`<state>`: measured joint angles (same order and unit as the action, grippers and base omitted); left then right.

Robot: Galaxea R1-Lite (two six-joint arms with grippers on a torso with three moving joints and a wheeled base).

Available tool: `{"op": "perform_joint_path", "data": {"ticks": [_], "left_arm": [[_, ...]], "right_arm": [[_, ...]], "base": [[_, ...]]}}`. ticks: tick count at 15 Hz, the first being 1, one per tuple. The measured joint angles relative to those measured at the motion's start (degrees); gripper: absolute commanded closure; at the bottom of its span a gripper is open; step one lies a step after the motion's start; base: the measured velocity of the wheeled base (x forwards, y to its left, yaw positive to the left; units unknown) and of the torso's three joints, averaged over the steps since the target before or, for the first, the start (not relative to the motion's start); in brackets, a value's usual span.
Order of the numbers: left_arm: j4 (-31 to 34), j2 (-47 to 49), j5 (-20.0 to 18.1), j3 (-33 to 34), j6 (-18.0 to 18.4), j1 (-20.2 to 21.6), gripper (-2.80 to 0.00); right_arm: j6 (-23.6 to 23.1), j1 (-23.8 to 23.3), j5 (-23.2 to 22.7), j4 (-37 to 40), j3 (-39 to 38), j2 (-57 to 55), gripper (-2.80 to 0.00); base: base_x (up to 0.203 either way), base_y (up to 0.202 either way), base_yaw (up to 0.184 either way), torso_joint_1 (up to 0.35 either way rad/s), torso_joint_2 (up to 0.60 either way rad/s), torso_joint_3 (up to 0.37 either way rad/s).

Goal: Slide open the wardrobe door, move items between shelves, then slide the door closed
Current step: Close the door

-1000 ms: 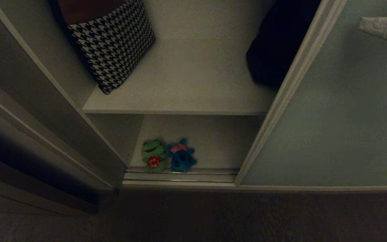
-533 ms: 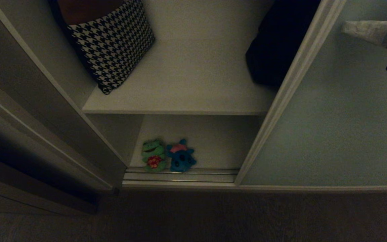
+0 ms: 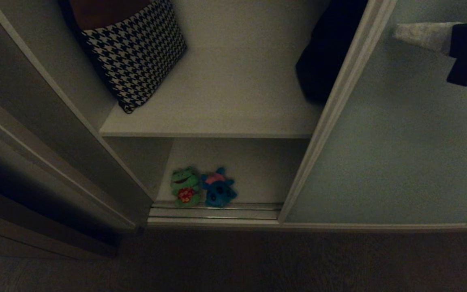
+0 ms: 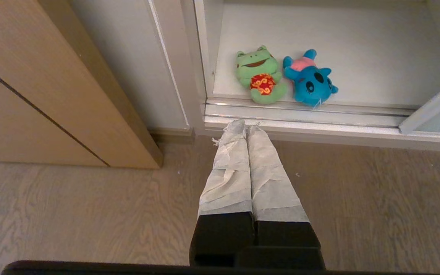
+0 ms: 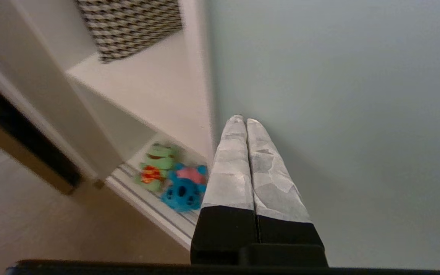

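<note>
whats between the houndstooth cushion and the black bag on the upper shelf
Nothing: in the head view, bare white upper shelf separates the houndstooth cushion from the black bag.

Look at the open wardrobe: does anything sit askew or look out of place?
The houndstooth cushion stands tilted on a corner against the left wall of the upper shelf. The frog and blue plush lie at the bottom board's front edge.
</note>
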<state>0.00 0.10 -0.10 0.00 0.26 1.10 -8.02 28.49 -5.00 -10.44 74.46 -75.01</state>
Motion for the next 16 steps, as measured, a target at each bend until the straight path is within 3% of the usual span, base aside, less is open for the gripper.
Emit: {"op": "perform_joint_path", "data": {"ticks": [9,16], "left_arm": [[0.00,0.00,0.00,0.00,0.01,0.00,0.00],[0.01,0.00,0.02,0.00,0.01,0.00,0.00]], "right_arm": [[0.10,10.12,6.70,0.23,9.10,-9.33,0.00],[-0.17,17.76,6.44,1.34,9.61,-7.68,0.00]], "base": [[0.000,0.000,0.000,0.000,0.00,0.000],[0.000,0.000,0.000,0.000,0.00,0.000]]}}
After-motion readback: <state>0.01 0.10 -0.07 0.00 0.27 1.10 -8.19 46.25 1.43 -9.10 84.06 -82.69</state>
